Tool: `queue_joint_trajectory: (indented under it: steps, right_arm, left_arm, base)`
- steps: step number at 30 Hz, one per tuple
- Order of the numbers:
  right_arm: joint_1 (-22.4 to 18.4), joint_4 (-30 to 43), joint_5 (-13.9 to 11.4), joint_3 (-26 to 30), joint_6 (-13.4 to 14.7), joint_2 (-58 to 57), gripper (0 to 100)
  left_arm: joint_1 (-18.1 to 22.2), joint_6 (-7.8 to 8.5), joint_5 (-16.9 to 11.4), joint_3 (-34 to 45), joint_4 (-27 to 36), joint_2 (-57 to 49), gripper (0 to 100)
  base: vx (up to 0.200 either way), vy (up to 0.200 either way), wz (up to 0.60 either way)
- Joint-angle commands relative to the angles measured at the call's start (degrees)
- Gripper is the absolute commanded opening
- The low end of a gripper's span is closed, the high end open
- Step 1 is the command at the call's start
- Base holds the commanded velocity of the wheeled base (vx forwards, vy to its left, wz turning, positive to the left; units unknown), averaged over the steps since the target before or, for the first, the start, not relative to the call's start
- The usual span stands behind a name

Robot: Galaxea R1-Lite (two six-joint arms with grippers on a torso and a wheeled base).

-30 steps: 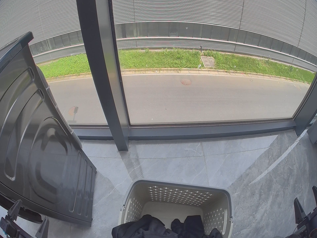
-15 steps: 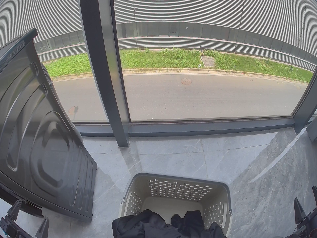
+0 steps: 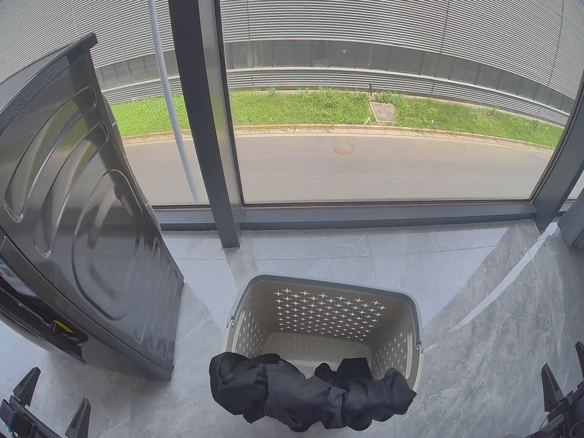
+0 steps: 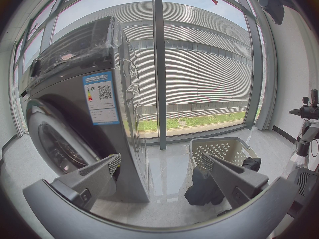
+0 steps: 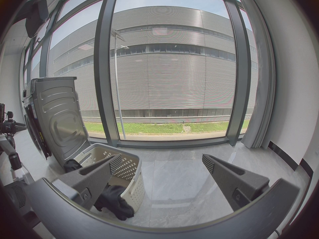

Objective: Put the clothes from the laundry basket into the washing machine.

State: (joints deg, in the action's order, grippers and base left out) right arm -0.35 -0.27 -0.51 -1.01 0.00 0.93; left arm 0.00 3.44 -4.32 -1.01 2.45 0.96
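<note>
A pale laundry basket (image 3: 325, 311) stands on the floor right in front of me. Black clothes (image 3: 310, 390) lie bunched over its near rim, and the inside behind them shows bare. The dark grey washing machine (image 3: 79, 214) stands to the left of the basket, its side panel turned toward it. Its round door (image 4: 56, 143) is on the front face. My left gripper (image 3: 56, 390) hangs open and holds nothing, low beside the machine's front corner. Right of the basket, my right gripper (image 3: 564, 363) is also open with nothing in it. The basket (image 5: 123, 166) and clothes (image 5: 113, 196) also show in the right wrist view.
A floor-to-ceiling window with a dark upright post (image 3: 204, 123) closes off the far side, just beyond the basket. Grey tiled floor (image 3: 474, 311) lies open to the right of the basket. A curtain (image 5: 262, 117) and a white wall stand at the far right.
The whole head view has shifted, so the camera has moved: basket and washing machine now sit higher in the picture, with the clothes fully in view. Both grippers keep their places.
</note>
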Motion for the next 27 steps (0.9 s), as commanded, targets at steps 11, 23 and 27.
queue_joint_trajectory:
  steps: [11, 23, 27]
  right_arm:
    - [0.0, 0.0, 0.0, 1.0, 0.0, -0.9, 100]
    - [0.0, 0.0, 0.0, 1.0, 0.0, -0.9, 100]
    - [0.0, 0.0, 0.0, 1.0, 0.0, -0.9, 100]
  left_arm:
    - [0.0, -0.01, 0.0, 1.0, 0.0, -1.0, 100]
    - [-0.1, -0.01, 0.0, 1.0, 0.0, -1.0, 100]
    - [-0.1, -0.01, 0.0, 1.0, 0.0, -1.0, 100]
  base:
    - [-0.2, 0.0, 0.0]
    - [-0.15, 0.0, 0.0]
    - [0.0, 0.0, 0.0]
